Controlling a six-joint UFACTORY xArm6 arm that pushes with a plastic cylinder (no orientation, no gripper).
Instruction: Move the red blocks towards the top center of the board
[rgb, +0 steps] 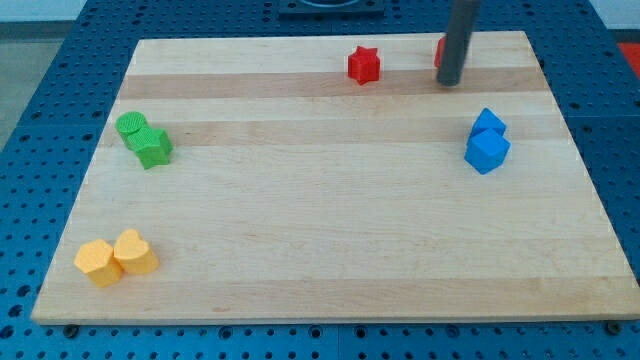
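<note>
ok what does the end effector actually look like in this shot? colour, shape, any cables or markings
Only a straight rod shows, dark grey to black, smooth and cylindrical, running out of the view's top. My tip is a plain blunt end, same width as the shaft. No cables, labels, markings or fingers visible. The arm above is out of frame. A red block is mostly hidden behind the rod; a red star-shaped block sits to the view's left.

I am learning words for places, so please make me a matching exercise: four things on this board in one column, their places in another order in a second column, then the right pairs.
1. red star block
2. blue blocks
3. green blocks
4. yellow blocks

A. view's bottom left
B. view's top, near centre
C. view's left edge
D. view's right side

Pairs: 1-B, 2-D, 3-C, 4-A

My tip stands right of the star, hiding most of a second red block.
</note>
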